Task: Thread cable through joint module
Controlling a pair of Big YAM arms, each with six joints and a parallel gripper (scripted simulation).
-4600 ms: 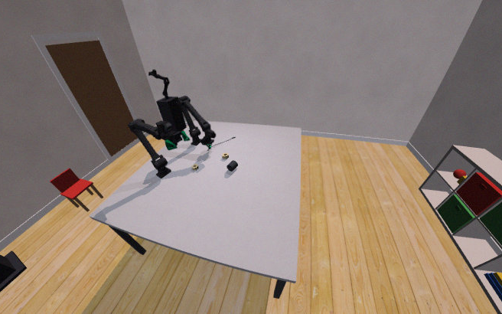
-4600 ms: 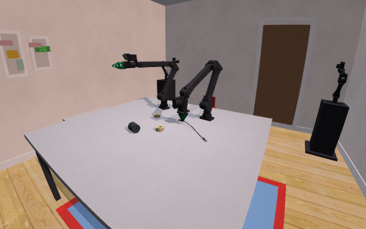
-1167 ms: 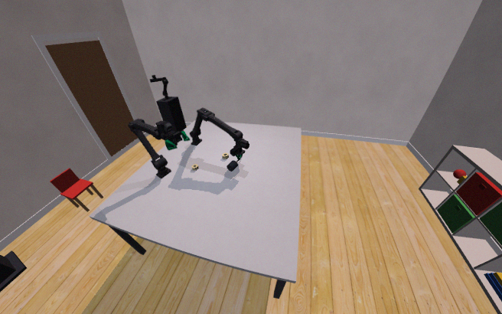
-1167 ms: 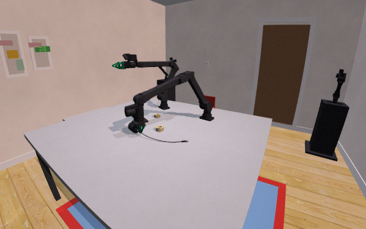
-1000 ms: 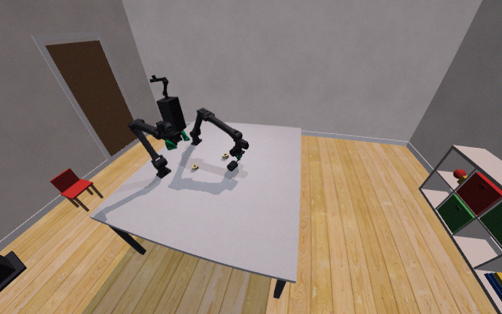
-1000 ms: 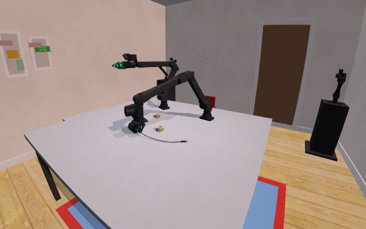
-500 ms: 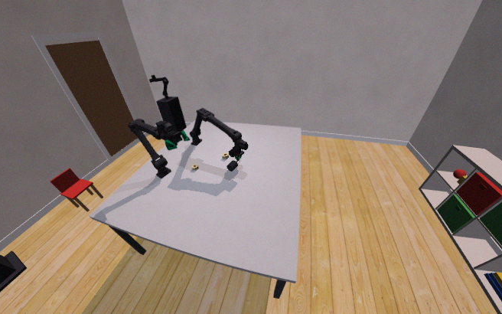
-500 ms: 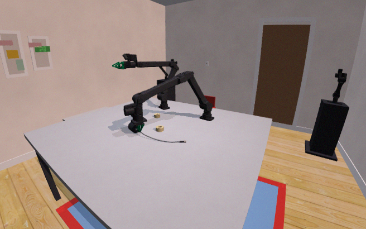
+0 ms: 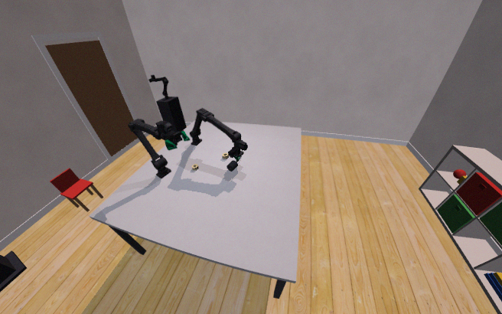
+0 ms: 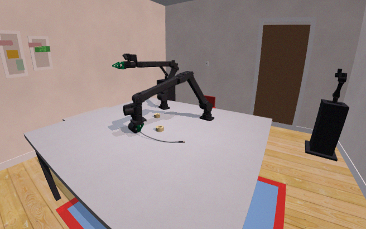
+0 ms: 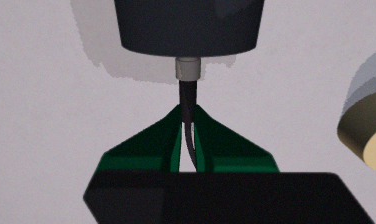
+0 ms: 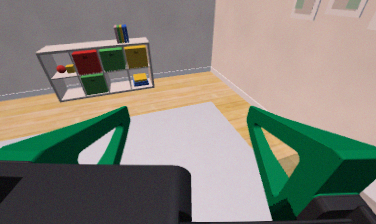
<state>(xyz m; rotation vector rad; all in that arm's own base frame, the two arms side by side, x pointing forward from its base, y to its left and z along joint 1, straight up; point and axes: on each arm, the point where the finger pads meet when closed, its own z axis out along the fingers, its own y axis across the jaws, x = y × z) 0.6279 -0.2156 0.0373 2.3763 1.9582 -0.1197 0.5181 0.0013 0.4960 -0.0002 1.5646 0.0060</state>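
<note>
Reaching down low, the left arm has its green pincer (image 9: 239, 157) (image 10: 140, 126) (image 11: 188, 107) pinching the thin black cable (image 10: 158, 139) (image 11: 188, 95) close to its grey metal end (image 11: 188, 69). That end points at the round black joint module (image 9: 232, 165) (image 10: 133, 127) (image 11: 189, 25); I can't tell how far in it goes. The cable's other end (image 10: 181, 141) is out on the grey tabletop (image 9: 226, 218) (image 10: 164, 176). The right arm is up high, its green pincer (image 9: 177, 140) (image 10: 113, 65) (image 12: 188, 110) spread wide with nothing in it. One round tan ring (image 9: 225, 155) (image 10: 159, 128) (image 11: 361, 130) sits near the left pincer, so there's less room that side
</note>
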